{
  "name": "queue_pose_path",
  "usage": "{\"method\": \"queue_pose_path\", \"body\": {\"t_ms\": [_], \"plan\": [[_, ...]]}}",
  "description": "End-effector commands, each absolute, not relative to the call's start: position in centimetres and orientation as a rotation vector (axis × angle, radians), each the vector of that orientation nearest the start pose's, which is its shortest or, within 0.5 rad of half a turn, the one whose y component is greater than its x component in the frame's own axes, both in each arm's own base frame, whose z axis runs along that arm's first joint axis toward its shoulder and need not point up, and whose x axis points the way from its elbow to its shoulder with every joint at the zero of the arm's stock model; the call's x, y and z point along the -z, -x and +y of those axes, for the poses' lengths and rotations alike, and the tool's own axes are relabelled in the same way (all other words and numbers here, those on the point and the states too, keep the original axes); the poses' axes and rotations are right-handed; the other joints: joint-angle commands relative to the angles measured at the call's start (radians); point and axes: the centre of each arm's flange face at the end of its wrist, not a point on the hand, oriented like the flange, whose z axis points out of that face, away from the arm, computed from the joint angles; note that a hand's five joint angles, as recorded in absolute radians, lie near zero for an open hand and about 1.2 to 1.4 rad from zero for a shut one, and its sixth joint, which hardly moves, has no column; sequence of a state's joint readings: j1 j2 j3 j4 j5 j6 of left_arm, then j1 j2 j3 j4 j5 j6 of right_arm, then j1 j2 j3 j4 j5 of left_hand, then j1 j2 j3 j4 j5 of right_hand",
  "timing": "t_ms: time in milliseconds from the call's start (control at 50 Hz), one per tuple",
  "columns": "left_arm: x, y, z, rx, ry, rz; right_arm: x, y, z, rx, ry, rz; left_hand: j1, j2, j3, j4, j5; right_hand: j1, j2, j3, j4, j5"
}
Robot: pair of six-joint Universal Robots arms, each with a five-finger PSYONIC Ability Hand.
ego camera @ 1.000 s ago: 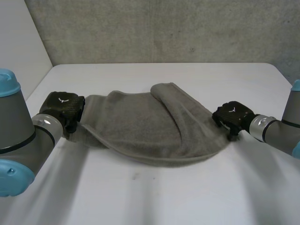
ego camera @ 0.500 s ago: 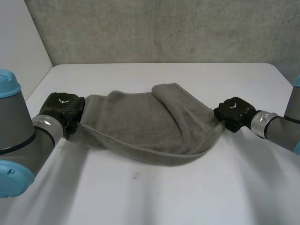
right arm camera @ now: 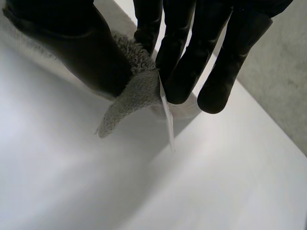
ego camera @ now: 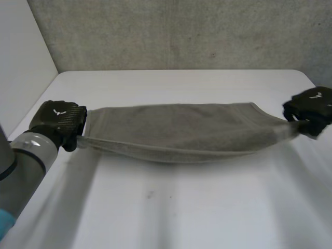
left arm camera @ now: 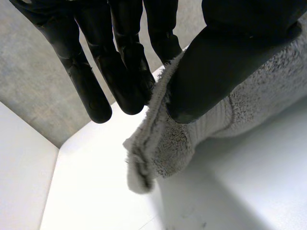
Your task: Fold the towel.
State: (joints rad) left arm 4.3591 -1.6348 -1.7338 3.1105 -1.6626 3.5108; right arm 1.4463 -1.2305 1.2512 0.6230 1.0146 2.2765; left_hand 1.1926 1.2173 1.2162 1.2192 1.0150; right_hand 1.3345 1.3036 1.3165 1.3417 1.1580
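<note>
The grey towel (ego camera: 181, 132) is stretched out long across the middle of the white table (ego camera: 171, 207), its middle sagging towards me. My left hand (ego camera: 58, 122) grips its left end; in the left wrist view the thumb (left arm camera: 216, 67) pinches the towel's corner (left arm camera: 158, 148) against the fingers (left arm camera: 115, 72). My right hand (ego camera: 310, 109) holds the right end near the table's right edge. In the right wrist view its thumb (right arm camera: 72, 43) and fingers (right arm camera: 192, 52) pinch the towel's corner (right arm camera: 134, 96), with a white label (right arm camera: 167, 120) hanging from it.
A grey concrete wall (ego camera: 176, 33) stands behind the table and a white panel (ego camera: 21, 72) at its left. The table's near half is bare.
My right hand has shut on the towel's right end and pulled it far to the right. The fold that lay over the right part is gone and the towel is drawn out long.
</note>
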Motion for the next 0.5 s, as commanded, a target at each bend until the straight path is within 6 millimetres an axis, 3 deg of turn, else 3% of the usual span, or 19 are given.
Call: {"method": "queue_pose_path", "body": {"t_ms": [20, 180, 320, 400, 500], "plan": [[-24.4, 20.8, -20.8, 1.869, -0.800, 2.278, -27.7, -10.3, -29.3, 1.454, 1.431, 2.497, 0.204, 0.179, 0.180, 0.177, 0.207, 0.062, 0.093, 0.080, 0.055, 0.064], [-24.5, 20.6, -19.1, 1.838, -0.889, 2.277, -27.9, -9.2, -26.5, 1.364, 1.551, 2.537, 0.204, 0.179, 0.180, 0.177, 0.207, 0.062, 0.093, 0.080, 0.055, 0.064], [-24.7, 20.8, -19.2, 1.843, -0.923, 2.277, -27.2, -9.4, -25.9, 1.323, 1.590, 2.516, 0.204, 0.179, 0.180, 0.177, 0.207, 0.062, 0.093, 0.080, 0.055, 0.064], [-23.9, 21.4, -20.3, 1.828, -0.954, 2.288, -26.5, -9.5, -26.3, 1.306, 1.563, 2.505, 0.204, 0.179, 0.180, 0.177, 0.207, 0.062, 0.093, 0.080, 0.055, 0.064], [-21.7, 22.6, -23.2, 1.763, -0.989, 2.318, -23.5, -9.3, -29.3, 1.254, 1.460, 2.520, 0.204, 0.179, 0.180, 0.177, 0.207, 0.062, 0.093, 0.080, 0.055, 0.064]]}}
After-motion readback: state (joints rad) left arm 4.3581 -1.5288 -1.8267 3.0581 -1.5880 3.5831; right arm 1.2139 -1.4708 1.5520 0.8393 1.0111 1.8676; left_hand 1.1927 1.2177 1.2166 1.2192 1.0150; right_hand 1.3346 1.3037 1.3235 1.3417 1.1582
